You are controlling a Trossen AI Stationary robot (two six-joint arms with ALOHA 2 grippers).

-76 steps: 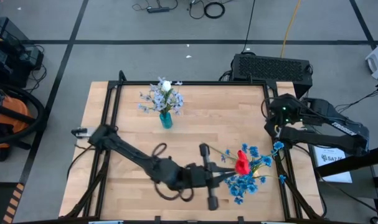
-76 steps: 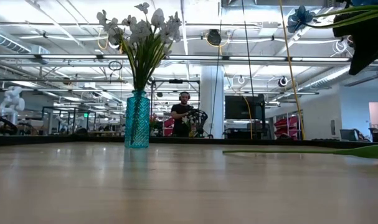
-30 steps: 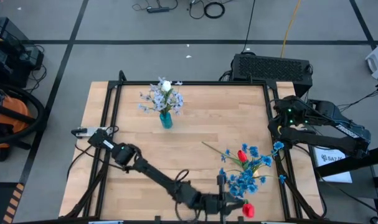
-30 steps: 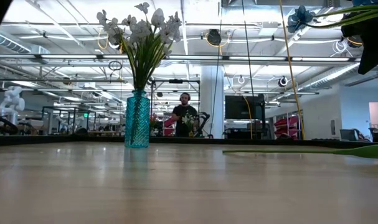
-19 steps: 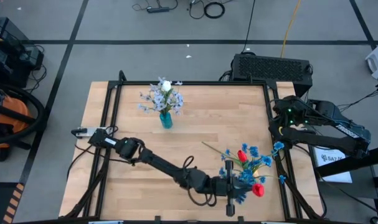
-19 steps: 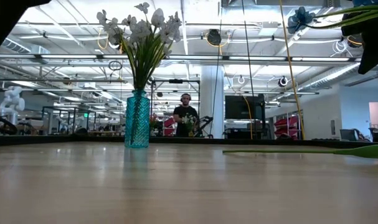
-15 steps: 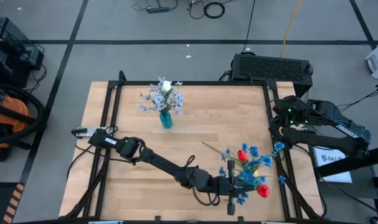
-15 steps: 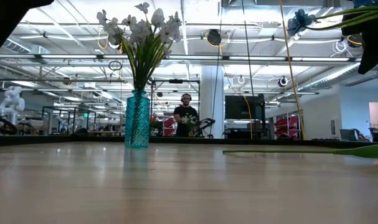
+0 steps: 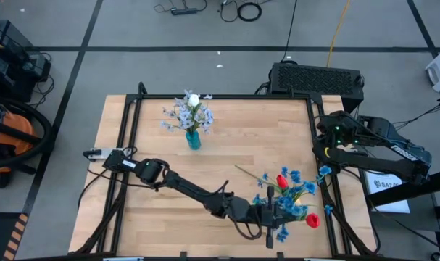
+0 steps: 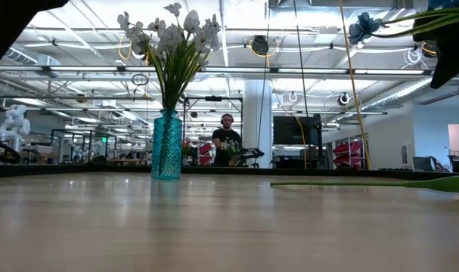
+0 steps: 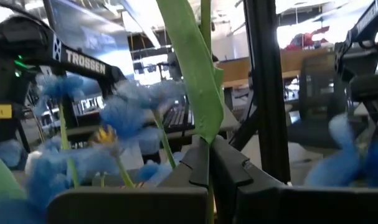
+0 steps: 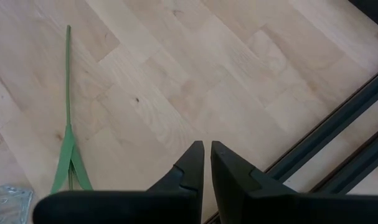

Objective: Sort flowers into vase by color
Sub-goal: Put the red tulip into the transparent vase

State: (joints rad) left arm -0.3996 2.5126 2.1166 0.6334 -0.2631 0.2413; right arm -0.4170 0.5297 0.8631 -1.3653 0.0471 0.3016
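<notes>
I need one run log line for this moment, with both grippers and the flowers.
left gripper: shut on red tulip stem, near table's front right | right gripper: shut, empty, right edge | vase: pale blue-white sprays | clear vase: blue sprays | table: one red tulip

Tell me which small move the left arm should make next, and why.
Probably open and let the tulip go into the clear vase: the left end effector is shut on a red tulip stem, hanging over the blue flowers, far from the teal vase.

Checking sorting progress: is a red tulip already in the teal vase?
No, the teal vase holds only pale blue-white sprays and a white bud.
</notes>
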